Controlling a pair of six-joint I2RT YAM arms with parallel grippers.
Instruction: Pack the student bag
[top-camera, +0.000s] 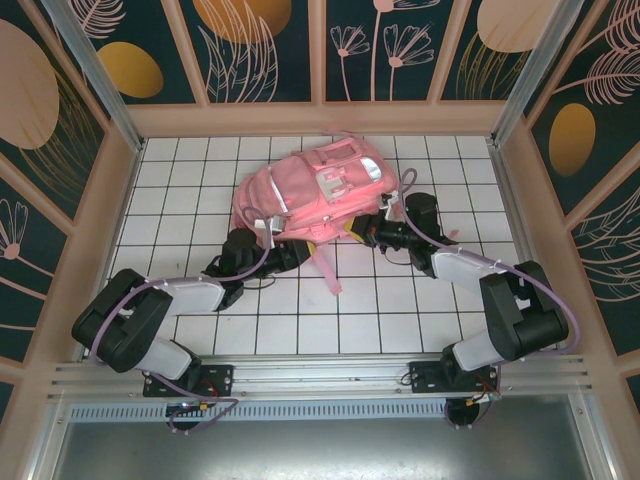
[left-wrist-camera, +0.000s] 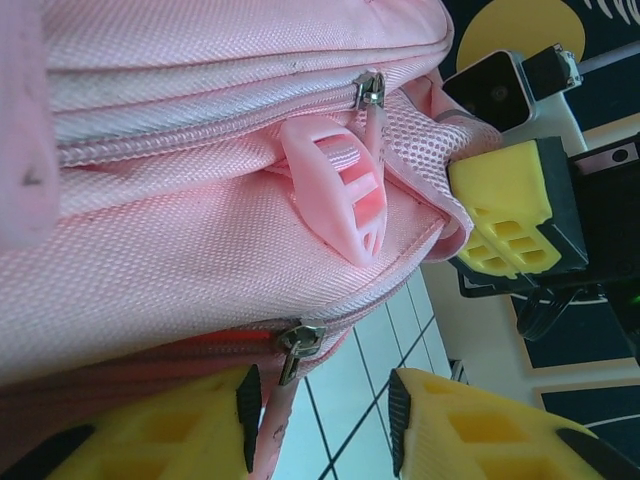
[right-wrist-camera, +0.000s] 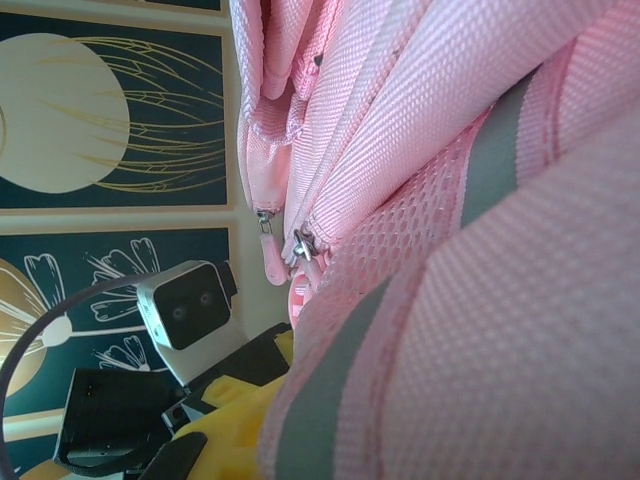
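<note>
Left gripper (left-wrist-camera: 322, 418) first: its two yellow fingers (left-wrist-camera: 170, 440) stand apart at the bottom of the wrist view with nothing clamped. A metal zip slider (left-wrist-camera: 297, 345) with its pink pull hangs right at the gap, just above the tips. Look up the frame and it's all bag (left-wrist-camera: 200, 230): pink weave, a second slider (left-wrist-camera: 372, 90) at top centre, and a pink plastic buckle (left-wrist-camera: 345, 195) standing off the fabric in the middle. Over on the right of that frame sits the right gripper (left-wrist-camera: 485, 215), jaws together, with the bag's folded edge pinched at its yellow tips and a white camera (left-wrist-camera: 492, 90) above it. From overhead, the bag (top-camera: 310, 185) lies on the white tiled table (top-camera: 300, 320) in the upper middle of the frame, front pockets up, one strap (top-camera: 325, 265) trailing down toward the centre. Both grippers meet at its lower edge, the left gripper (top-camera: 292, 252) at the bag's lower left and the right gripper (top-camera: 355, 232) at its lower right, near each other. In the right wrist view, bag (right-wrist-camera: 450, 200) fabric sits close up across the centre and right, with a grey stripe (right-wrist-camera: 490, 160) running diagonally through it. There's a zip slider (right-wrist-camera: 300, 243) at centre left, and the other arm's white camera (right-wrist-camera: 185, 305) at lower left against the patterned wall (right-wrist-camera: 100, 110).
</note>
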